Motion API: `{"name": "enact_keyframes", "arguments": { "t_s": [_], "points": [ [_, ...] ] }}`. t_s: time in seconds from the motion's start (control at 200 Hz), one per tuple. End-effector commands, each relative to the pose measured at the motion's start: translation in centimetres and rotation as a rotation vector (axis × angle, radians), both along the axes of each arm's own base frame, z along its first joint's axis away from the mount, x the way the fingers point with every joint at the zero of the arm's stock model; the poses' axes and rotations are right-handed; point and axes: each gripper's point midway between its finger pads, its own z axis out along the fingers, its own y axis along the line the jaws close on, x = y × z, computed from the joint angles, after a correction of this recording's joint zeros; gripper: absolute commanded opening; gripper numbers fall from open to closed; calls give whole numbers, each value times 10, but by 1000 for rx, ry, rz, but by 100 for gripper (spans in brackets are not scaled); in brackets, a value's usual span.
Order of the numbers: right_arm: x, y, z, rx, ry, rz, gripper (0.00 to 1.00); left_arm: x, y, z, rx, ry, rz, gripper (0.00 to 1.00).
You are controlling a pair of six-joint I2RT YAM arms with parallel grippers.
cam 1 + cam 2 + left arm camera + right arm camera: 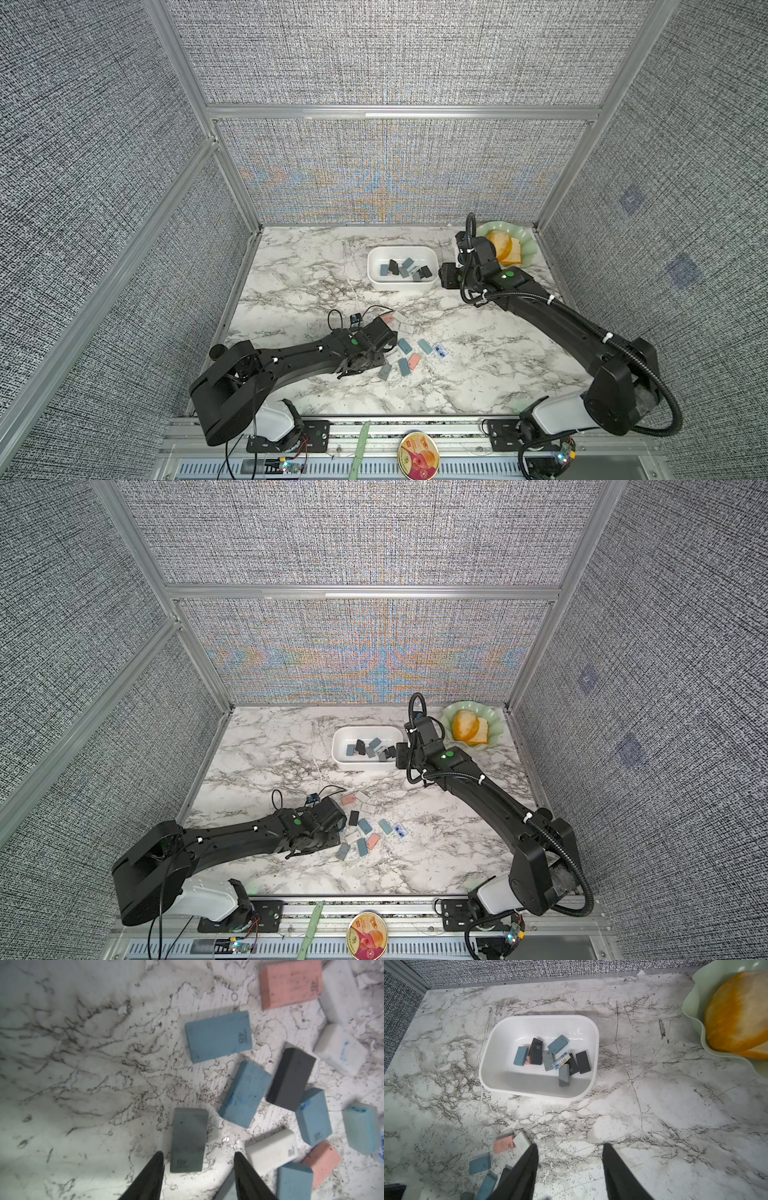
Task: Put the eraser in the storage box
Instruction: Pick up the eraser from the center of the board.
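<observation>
Grey eraser (188,1140) is a flat rectangular block with soft, rounded corners and a dull, speckled surface; "4B" is printed near one end. It lies flat on the table (299,266), which has a smooth white marble pattern with dark veins. The eraser is at the edge of a group of loose erasers and well apart from the storage box (529,1082).

The left gripper (198,1154) stands over this eraser with one dark finger on each side. The jaws are spread and a small gap of table shows on both sides, so nothing is pinched.

Just beside it lie a white eraser (270,1151), a blue eraser (218,1036) also marked "4B", a black eraser (291,1078) and a pink eraser (289,984), all matte blocks of the same shape.

The storage box is a glossy white plastic tub with rounded corners and low walls. It holds several erasers (536,1051) in blue, grey and black.

In both top views the left arm (299,357) stretches low over the table from the near left corner. The right arm (540,307) reaches up to the far side, with its wrist raised between the box and a pale green scalloped dish (695,1012). The right gripper (570,1147) is partly open and holds nothing.
</observation>
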Motion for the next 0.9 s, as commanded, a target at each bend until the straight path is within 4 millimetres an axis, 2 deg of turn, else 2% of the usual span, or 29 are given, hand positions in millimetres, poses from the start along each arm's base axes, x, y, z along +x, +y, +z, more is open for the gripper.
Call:
{"name": "enact_keyframes", "arguments": {
  "t_s": [0.0, 0.315, 0.595, 0.891],
  "points": [
    [2, -1, 7, 14, -21, -13, 54, 1, 5, -4, 43, 0, -5, 56],
    [1, -2, 5, 13, -16, -18, 53, 5, 9, -15, 82, 10, -1, 48],
    [2, -2, 4, 10, -12, -18, 53, -2, 12, -23, 91, 42, -12, 39],
    [2, -2, 1, 8, -7, -19, 53, -7, 17, -31, 154, 93, -33, 36]
  ]
}}
